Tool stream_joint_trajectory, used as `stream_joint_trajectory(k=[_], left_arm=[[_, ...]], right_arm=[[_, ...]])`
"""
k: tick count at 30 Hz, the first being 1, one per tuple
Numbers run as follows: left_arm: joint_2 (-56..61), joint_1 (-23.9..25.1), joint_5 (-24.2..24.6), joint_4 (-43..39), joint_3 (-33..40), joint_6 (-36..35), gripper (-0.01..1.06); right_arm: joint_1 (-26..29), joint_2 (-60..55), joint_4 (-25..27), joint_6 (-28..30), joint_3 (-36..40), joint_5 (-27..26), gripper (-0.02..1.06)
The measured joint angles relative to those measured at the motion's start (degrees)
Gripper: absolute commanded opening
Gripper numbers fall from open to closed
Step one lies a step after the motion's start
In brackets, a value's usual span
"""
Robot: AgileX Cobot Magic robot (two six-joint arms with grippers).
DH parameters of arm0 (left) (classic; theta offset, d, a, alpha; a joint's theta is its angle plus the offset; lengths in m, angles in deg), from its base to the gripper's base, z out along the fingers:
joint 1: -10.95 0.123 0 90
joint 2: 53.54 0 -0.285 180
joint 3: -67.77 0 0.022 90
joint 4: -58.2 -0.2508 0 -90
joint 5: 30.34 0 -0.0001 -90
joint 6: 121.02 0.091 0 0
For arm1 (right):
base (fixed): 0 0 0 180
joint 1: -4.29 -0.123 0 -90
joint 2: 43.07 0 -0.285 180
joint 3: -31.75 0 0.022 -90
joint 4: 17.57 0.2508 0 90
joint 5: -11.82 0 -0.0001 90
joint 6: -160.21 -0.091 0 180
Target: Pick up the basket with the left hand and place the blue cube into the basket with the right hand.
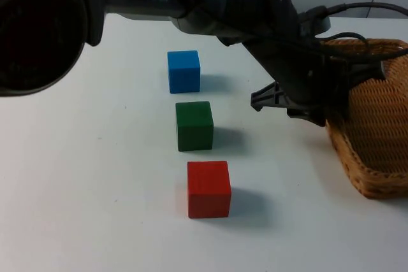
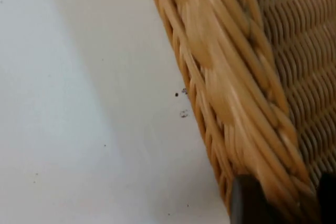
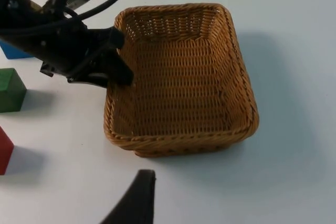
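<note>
Nearest the camera, a red cube [image 1: 208, 189] is lying beside green [image 1: 194, 125] and blue cube [image 1: 183, 71]. Basket [image 3: 181, 77] rim is being straddled by the left gripper [image 3: 118, 66], fingers apart; the right gripper's [image 3: 134, 203] state cannot be told.

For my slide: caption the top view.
Left tool at the wicker basket rim; blue cube, green cube, red cube lined up.

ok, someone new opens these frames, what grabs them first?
Probably the left gripper, reaching across the table to the wicker basket and straddling its near wall, one finger inside. Next, the three cubes lined up on the white table: blue cube farthest back, green cube in the middle, red cube nearest the camera. The right gripper waits short of the basket.
</note>
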Motion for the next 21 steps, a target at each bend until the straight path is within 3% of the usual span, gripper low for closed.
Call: stream_joint_trajectory(k=[5, 21], left_arm=[[-0.1, 0.0, -0.9, 0.2, 0.0, -1.4, 0.03], [0.5, 0.0, 0.9, -0.7, 0.0, -4.3, 0.0]], right_arm=[[0.0, 0.0, 0.0, 0.0, 0.0, 0.0, 1.04], [0.0, 0.0, 0.0, 0.0, 0.0, 0.0, 1.04]])
